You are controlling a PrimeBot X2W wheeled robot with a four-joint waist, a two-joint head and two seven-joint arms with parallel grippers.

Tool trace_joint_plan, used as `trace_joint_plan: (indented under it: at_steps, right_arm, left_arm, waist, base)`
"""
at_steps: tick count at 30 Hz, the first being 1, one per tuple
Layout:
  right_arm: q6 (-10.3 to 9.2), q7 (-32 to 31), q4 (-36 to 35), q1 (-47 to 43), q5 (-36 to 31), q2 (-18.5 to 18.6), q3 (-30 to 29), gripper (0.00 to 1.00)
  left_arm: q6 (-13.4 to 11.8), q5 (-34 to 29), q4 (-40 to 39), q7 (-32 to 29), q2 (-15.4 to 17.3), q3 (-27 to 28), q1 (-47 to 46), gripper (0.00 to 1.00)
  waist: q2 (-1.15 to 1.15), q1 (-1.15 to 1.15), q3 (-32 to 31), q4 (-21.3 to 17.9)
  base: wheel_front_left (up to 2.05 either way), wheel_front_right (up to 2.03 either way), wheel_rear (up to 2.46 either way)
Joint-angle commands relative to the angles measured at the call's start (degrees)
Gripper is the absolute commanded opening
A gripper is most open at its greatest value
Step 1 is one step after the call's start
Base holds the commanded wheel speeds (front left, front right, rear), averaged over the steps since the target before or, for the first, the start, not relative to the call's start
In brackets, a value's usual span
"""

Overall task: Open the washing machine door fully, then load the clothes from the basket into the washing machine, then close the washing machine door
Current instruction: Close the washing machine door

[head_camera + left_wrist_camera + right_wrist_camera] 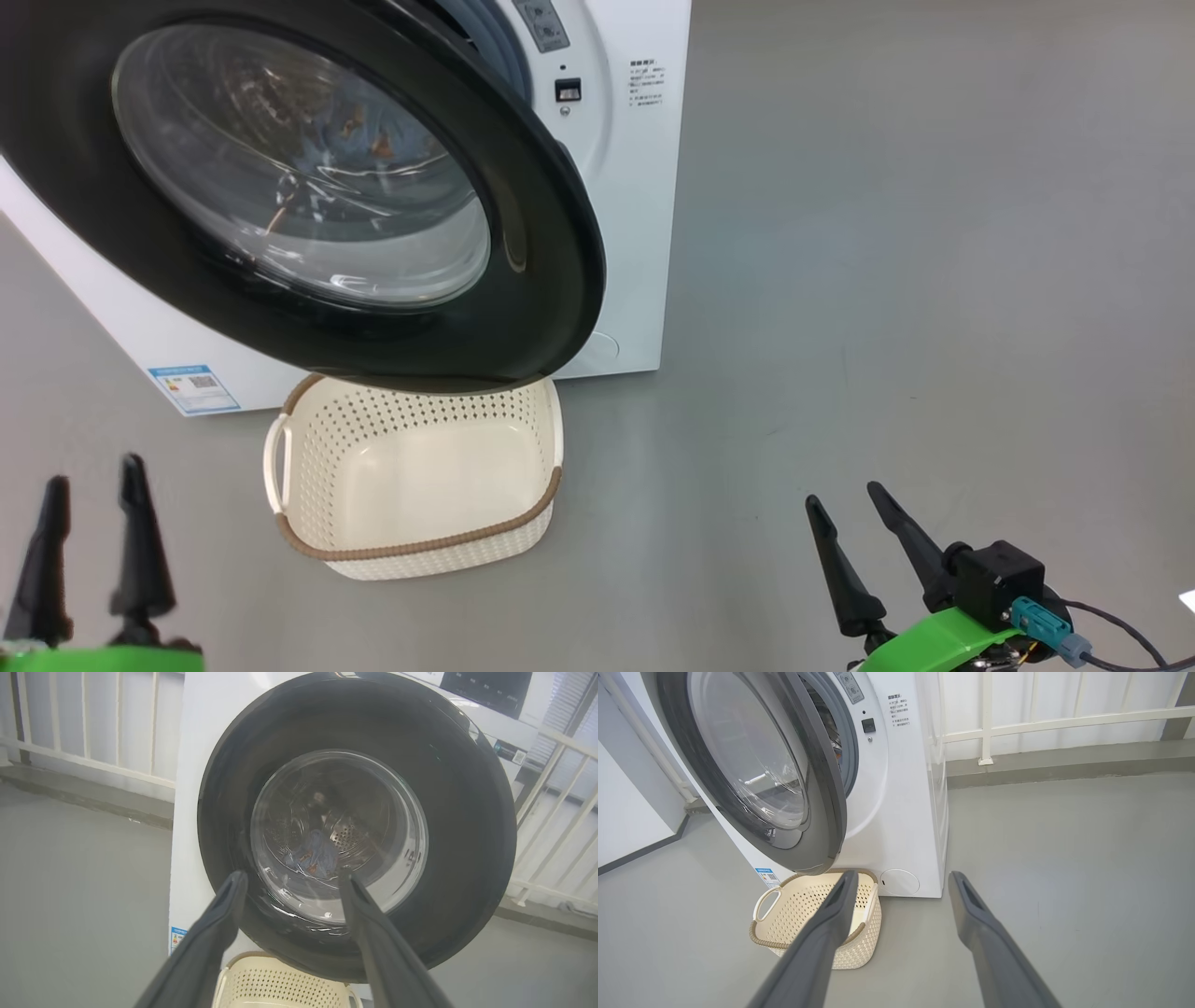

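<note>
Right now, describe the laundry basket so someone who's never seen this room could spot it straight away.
Find the big white washing machine with its round black-rimmed door swung out. On the grey floor directly below that door's lower edge sits the basket. It is small, rectangular and empty, with cream perforated sides, a brown woven-look rim and white side handles.

The washing machine (635,233), white and front-loading, stands on the floor (887,327). The washing machine door (532,233), a glossy black rim around a bulging glass bowl, hangs ajar, swung partway out from the front. Through the glass the clothes (314,855) lie inside the machine, blue with orange prints. The basket (448,415) sits empty just before the machine, under the door.
</note>
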State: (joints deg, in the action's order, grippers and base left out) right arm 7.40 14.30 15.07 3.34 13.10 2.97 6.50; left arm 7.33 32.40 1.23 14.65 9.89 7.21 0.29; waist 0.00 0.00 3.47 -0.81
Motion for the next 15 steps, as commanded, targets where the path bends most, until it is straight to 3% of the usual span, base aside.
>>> trace_joint_plan:
  at_steps: [1, 7, 15]
  right_arm:
    - [0.09, 0.7, -1.7, 0.5, -0.7, -0.1, 1.2, 1.0]
    - [0.09, 0.7, -2.1, 0.0, -1.1, -0.1, 0.9, 1.0]
    - [0.09, 0.7, -2.7, -0.7, -2.3, -0.1, 0.6, 1.0]
  left_arm:
    - [0.2, -4.2, -2.1, 0.3, 0.9, 2.3, 0.0, 1.0]
    - [0.2, -16.8, -2.4, 0.3, -3.0, 3.9, 3.8, 1.0]
    - [0.2, -23.9, -1.3, 0.3, -4.3, 3.4, 7.5, 1.0]
  waist:
    - [0.0, 0.0, -0.1, -0.1]
    - [0.0, 0.0, -0.6, -0.2]
    - [0.0, 0.0, -1.7, 0.2]
  base:
    - [0.0, 0.0, 0.0]
    - [0.0, 0.0, 0.0]
    - [0.0, 0.0, 0.0]
